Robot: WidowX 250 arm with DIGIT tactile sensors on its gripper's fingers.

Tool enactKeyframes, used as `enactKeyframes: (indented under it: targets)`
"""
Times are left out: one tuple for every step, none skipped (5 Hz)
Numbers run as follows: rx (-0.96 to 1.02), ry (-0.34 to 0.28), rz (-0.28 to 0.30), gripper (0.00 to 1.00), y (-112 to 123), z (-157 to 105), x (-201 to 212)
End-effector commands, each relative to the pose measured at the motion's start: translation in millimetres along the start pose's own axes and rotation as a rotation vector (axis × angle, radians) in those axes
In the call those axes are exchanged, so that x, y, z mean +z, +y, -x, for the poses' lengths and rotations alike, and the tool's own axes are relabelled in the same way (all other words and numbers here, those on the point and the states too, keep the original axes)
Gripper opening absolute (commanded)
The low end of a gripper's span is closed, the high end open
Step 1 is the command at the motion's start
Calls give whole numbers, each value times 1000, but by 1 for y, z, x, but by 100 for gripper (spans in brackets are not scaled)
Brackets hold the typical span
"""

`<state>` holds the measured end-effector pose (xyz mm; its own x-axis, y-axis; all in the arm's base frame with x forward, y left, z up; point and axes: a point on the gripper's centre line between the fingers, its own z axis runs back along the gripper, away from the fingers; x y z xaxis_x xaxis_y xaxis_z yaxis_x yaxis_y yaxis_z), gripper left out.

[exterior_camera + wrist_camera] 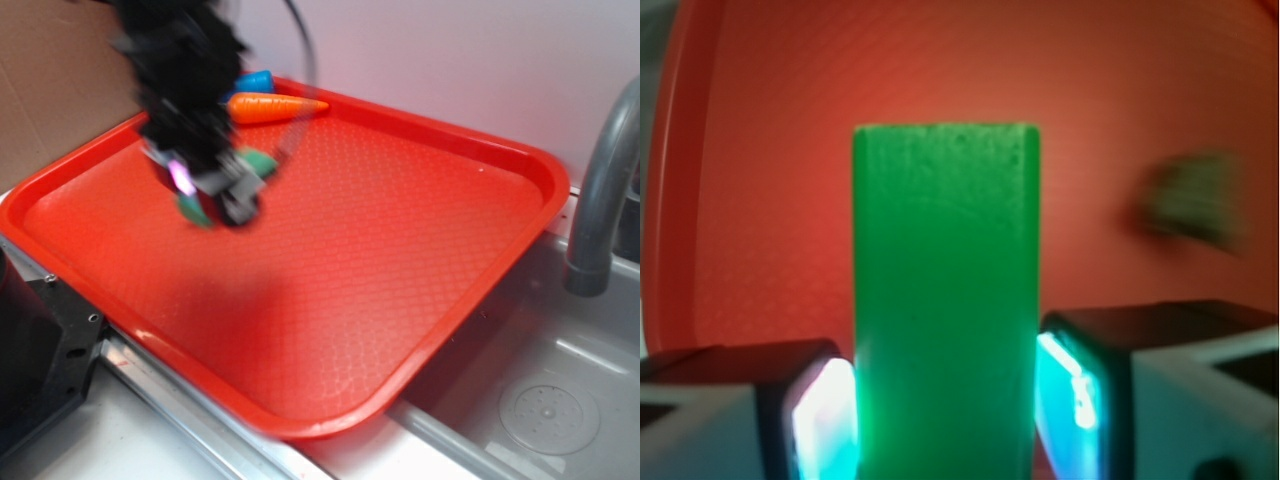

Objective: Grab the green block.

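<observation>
while the claw hangs blurred above the tray, it pinches the green block between both fingers, the block standing straight out past the tips. beyond the claw lies a carrot.

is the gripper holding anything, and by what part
Yes: the gripper pinches the green block by its two long sides near one end.

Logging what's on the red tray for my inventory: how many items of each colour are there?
Green: 1, the green block, held in the gripper
Orange: 1, the toy carrot
Blue: 1, object behind the carrot
Dark, blurred: 1 lump
Total: 4
</observation>
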<state>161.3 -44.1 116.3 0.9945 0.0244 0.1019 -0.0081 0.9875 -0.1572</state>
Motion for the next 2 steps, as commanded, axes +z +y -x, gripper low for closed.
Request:
enactKeyframes:
  targets:
    - [68, -10, -48, 0, 36, -22, 112]
    - [79, -13, -90, 0, 36, -28, 128]
